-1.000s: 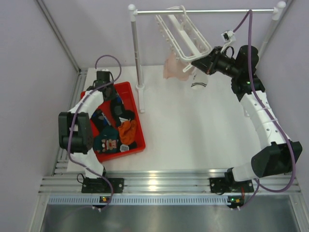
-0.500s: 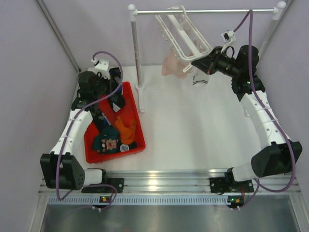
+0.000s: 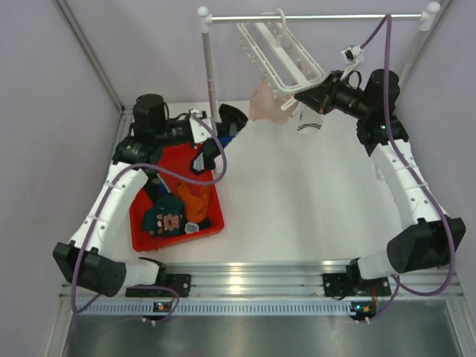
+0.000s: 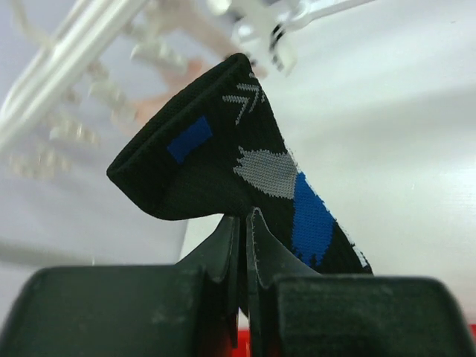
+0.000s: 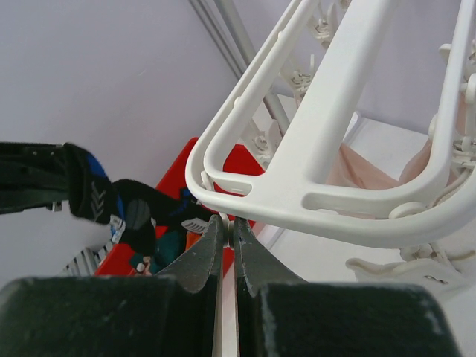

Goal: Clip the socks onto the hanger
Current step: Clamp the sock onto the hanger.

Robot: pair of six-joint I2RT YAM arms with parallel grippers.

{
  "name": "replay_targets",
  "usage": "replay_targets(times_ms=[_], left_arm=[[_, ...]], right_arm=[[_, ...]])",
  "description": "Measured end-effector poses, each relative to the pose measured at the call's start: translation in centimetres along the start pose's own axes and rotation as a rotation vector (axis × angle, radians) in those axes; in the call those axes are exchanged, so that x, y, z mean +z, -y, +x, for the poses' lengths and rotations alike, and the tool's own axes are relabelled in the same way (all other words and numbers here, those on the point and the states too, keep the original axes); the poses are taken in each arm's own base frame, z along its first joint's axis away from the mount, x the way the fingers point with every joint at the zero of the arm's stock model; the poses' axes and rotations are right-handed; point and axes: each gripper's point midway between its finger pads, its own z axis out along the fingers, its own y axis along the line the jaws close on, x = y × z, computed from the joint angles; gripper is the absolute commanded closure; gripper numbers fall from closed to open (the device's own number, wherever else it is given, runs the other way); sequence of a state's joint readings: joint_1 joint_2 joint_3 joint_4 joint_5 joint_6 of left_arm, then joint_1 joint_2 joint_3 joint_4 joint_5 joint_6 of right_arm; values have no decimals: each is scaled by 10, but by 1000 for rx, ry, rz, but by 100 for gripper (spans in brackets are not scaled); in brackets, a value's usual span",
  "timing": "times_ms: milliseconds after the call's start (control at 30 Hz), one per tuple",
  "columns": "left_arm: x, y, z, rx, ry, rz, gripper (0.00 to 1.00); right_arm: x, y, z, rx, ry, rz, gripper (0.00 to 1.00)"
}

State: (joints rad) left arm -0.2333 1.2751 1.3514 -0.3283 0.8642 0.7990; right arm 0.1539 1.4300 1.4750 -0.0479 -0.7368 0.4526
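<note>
My left gripper (image 3: 214, 141) is shut on a black sock with blue and grey patches (image 3: 232, 119), holding it in the air just right of the rack's post. In the left wrist view the sock (image 4: 223, 163) stands up from my closed fingertips (image 4: 244, 223), with the hanger's clips (image 4: 82, 44) blurred above. The white grid hanger (image 3: 279, 52) hangs tilted from the rail. My right gripper (image 3: 303, 97) is shut on a clip at the hanger's lower corner (image 5: 227, 212). A pink sock (image 3: 269, 108) and a white sock (image 3: 309, 120) hang from the hanger.
A red bin (image 3: 141, 227) at the left holds a teal cartoon-face sock (image 3: 167, 216), an orange sock (image 3: 197, 199) and other dark socks. The metal rail (image 3: 320, 16) runs across the back on white posts (image 3: 210, 82). Purple walls close in on both sides.
My left arm has lifted the black sock out of the red bin and swung it right toward the hanger. My right arm has held still on the hanger.
</note>
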Motion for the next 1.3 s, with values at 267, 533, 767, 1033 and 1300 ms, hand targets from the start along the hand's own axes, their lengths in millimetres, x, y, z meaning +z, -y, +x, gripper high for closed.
replay_targets(times_ms=[267,533,767,1033,1300], left_arm=[[66,39,-34,194,88,269,100],[102,52,7,170,49,369,100],[115,55,12,165,55,383,100],[130,46,7,174,82,359,100],[138,38,3,173,103,329,100]], right_arm=[[2,2,2,8,-5,-1,100],[1,0,2,7,-9,-11,100],[1,-1,3,7,-12,-18,100],[3,1,5,11,-18,-18,100],[3,2,6,10,-20,-18,100]])
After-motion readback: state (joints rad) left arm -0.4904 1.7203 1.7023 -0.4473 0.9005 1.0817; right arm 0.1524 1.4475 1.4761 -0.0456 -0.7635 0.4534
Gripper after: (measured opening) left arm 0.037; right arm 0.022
